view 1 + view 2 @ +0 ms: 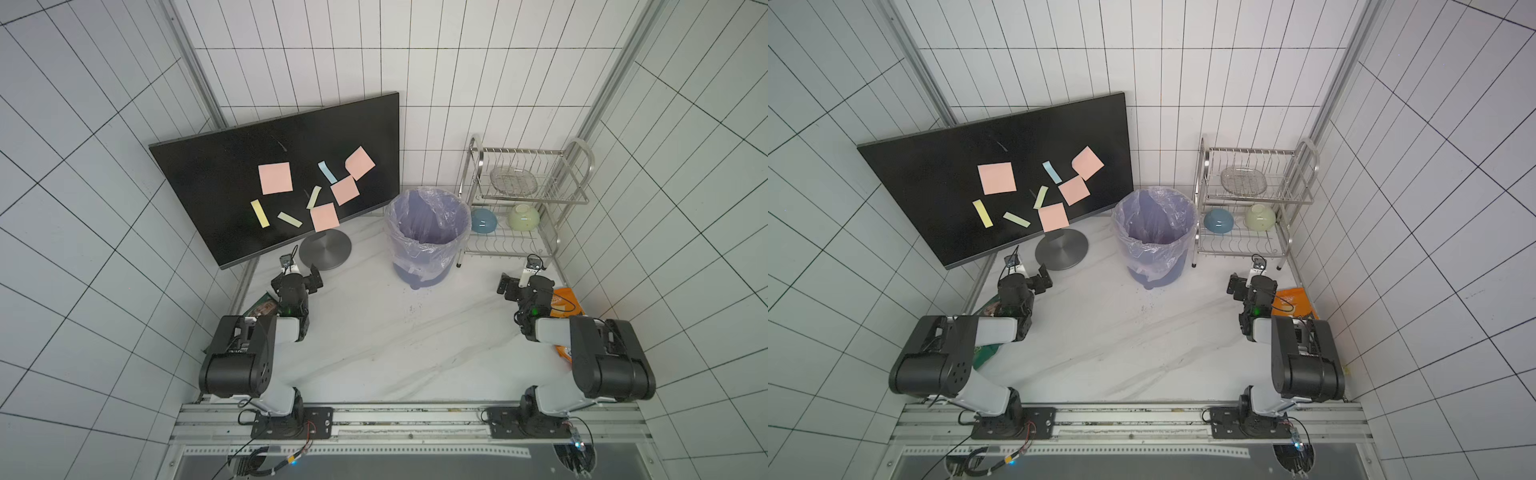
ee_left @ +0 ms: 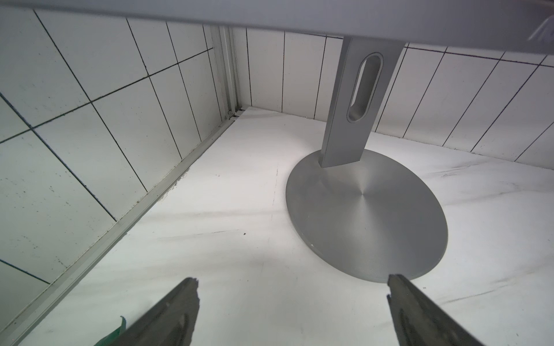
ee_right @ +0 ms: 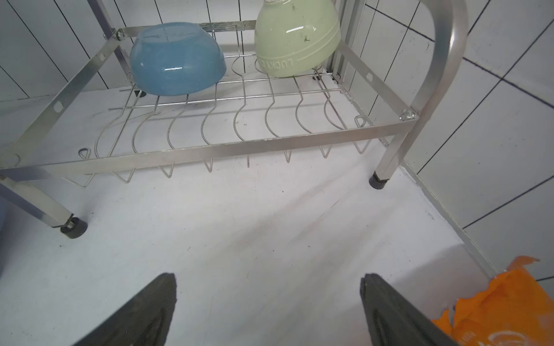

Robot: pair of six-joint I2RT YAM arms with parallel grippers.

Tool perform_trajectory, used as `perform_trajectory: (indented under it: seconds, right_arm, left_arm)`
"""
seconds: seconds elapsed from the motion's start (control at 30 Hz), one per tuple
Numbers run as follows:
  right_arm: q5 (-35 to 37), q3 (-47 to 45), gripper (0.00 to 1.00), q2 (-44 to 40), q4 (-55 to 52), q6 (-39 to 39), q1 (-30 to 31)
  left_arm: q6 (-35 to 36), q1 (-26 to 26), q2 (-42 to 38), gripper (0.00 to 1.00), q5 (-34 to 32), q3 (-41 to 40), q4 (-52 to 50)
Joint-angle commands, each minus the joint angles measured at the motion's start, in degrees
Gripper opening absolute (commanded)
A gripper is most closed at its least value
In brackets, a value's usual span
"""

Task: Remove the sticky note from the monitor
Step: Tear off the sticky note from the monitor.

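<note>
Pink, yellow and blue sticky notes [image 1: 324, 217] cling to the black monitor [image 1: 216, 195], which stands left of centre in both top views. Step in hand, as judged: approach; no note is gripped. Left pincer [image 2: 292, 281], jaws wide and empty, sits low by the round base [image 2: 365, 215]; next it must rise to a note's free edge. Right pincer [image 3: 268, 280] is likewise wide and empty. Green bowl [image 3: 296, 36] reads "LUCKY".

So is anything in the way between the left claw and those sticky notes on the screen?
Nothing visible blocks it. The left gripper, jaws open, sits low by the round base of the monitor. The nearest pink sticky note hangs above it at the screen's lower edge, with open air between.
</note>
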Motion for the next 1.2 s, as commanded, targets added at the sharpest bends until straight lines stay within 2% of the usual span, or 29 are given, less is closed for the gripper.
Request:
perform_trajectory:
  seconds: [0.0,0.3,0.4,0.47,0.53,0.6,0.7,0.8,0.97,1.1,1.17]
  right_arm:
    - [-0.29,0.62,0.99,0.36,0.03,0.02,-0.43]
    - [-0.58,0.56,0.99,0.24,0.09,0.04,-0.61]
    - [1.41,-0.2,0.99,-0.21,1.37,1.02,-0.54]
    - [3.36,-1.11,0.99,-1.75,1.86,1.81,-0.53]
    - [4.22,-1.58,0.99,-5.19,-0.17,1.83,-0.44]
    - [5.77,-2.01,0.99,-9.43,-3.1,2.61,-0.39]
    - [8.17,-1.85,0.99,-16.4,-10.66,4.76,0.89]
    - [8.92,-2.14,0.99,-22.2,-14.68,6.73,3.24]
    - [9.73,1.99,0.99,-32.68,-30.7,7.83,6.73]
    - [5.39,6.9,0.99,-42.05,-44.05,9.26,8.88]
    - [3.37,11.54,0.99,-42.99,-51.5,8.61,10.52]
  left_arm:
    - [0.37,-0.17,0.16,0.98,0.75,0.62,0.04]
    - [0.38,-0.03,0.23,0.98,0.91,0.7,0.0]
    - [0.25,0.19,-0.08,0.98,1.45,0.4,0.21]
    - [-0.08,0.18,-1.0,0.98,0.58,-0.08,1.02]
    - [0.77,-0.2,-3.57,0.98,1.04,0.44,-2.48]
    - [1.63,-2.0,-6.1,0.98,-2.01,0.59,-4.98]
    - [-1.01,-4.72,-12.11,0.98,-8.48,0.91,-12.36]
    - [-3.8,-6.25,-17.58,0.98,-10.37,1.3,-18.51]
    - [-7.73,-11.73,-25.29,0.98,-15.32,4.64,-29.89]
    - [-14.43,-14.02,-30.18,0.98,-14.61,8.63,-40.54]
    - [-16.51,-14.88,-32.33,0.98,-13.7,10.52,-45.63]
